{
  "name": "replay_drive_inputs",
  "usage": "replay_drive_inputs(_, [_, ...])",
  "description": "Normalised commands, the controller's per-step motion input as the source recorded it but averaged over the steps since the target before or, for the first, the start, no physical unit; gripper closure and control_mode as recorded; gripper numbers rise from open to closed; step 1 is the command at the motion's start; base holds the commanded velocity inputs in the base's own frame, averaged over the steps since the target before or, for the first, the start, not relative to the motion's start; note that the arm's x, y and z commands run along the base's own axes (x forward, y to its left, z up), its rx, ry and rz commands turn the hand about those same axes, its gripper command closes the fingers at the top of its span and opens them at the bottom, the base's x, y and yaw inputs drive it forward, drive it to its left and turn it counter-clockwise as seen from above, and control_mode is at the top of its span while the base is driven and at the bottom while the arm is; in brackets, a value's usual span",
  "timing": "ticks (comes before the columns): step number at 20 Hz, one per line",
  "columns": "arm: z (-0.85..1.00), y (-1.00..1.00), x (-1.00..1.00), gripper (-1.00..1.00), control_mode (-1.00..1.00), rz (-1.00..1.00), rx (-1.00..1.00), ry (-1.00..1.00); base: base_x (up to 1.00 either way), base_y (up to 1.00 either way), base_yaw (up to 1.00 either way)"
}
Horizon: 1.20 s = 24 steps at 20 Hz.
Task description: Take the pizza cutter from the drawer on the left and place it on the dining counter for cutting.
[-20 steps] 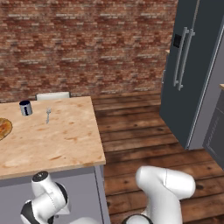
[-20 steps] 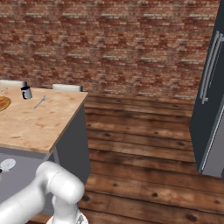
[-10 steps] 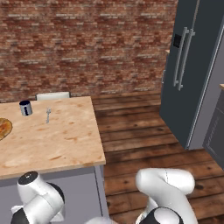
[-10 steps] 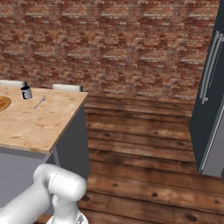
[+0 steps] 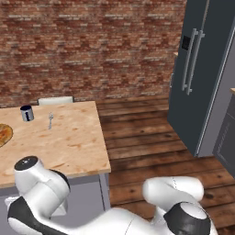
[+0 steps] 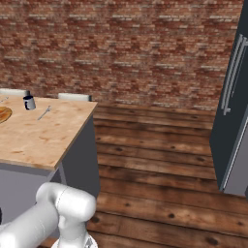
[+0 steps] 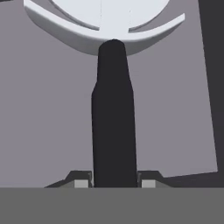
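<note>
Pizza cutter [image 7: 113, 122] pinched between gripper [image 7: 113, 183] fingertips. Dining counter [image 5: 69, 142] carries mug [image 5: 27, 113], fork [image 5: 50, 120]; brick wall [image 5: 92, 46] far, refrigerator [image 5: 202, 78] right.

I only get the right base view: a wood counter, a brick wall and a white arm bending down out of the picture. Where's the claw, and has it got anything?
Observer: The hand view shows the claw shut on the black handle of the pizza cutter.
Visitor: Which way is the cutter pointing?
Observer: Straight away from the claw, with its pale round wheel at the far end.
Visitor: Is it over the counter yet?
Observer: No. Behind the cutter is a plain grey surface, not the wood of the counter.
</note>
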Motion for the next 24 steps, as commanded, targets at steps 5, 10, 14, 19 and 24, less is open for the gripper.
replay_drive_inputs(5, [0.87, 0.00, 0.27, 1.00, -1.00, 0.06, 0.00, 0.00, 0.00, 0.00, 0.00])
replay_drive_inputs(10, [0.62, 0.00, 0.62, 1.00, -1.00, 0.05, 0.00, 0.00, 0.00, 0.00, 0.00])
replay_drive_inputs(14, [0.55, -0.08, 0.68, 1.00, -1.00, 0.06, 0.00, 0.00, 0.00, 0.00, 0.00])
replay_drive_inputs(19, [0.31, -0.18, 0.61, 1.00, -1.00, 0.04, 0.00, 0.00, 0.00, 0.00, 0.00])
replay_drive_inputs(24, [0.05, -0.19, 0.51, 1.00, -1.00, 0.02, -0.06, 0.01, 0.00, 0.00, 0.00])
